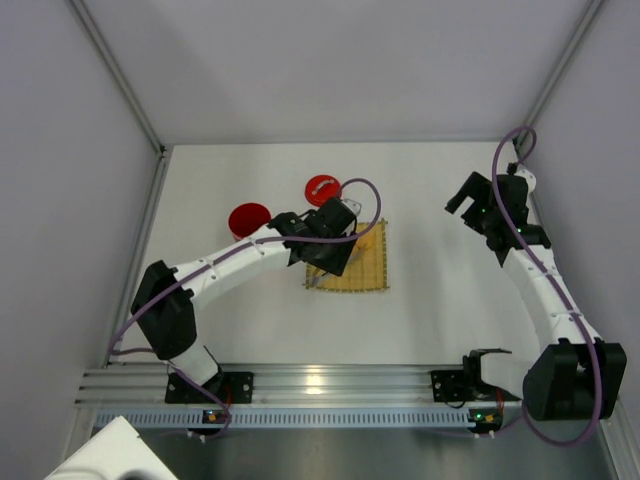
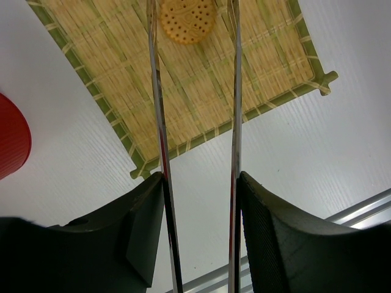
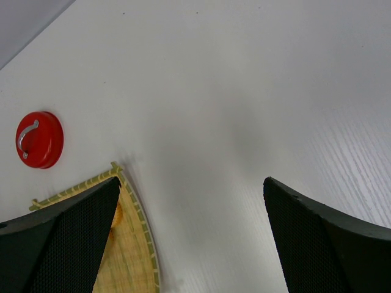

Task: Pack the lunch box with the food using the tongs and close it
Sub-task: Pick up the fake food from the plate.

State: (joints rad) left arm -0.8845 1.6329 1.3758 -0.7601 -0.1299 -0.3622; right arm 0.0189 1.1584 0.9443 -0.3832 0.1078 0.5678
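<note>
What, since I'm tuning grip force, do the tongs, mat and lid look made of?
Tongs: metal, probably steel; the thin polished arms show mirror-like reflections.
Mat: looks like woven bamboo or straw; matte yellow strips with a green edge.
Lid: likely glossy plastic or lacquer; smooth, even red with a slight sheen. Its pale handle is unclear.

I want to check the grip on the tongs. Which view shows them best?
Left wrist: both metal arms of the tongs run up between the fingers of the left gripper, over the mat. From above that gripper hides only their middle; the right wrist view misses them.
</note>
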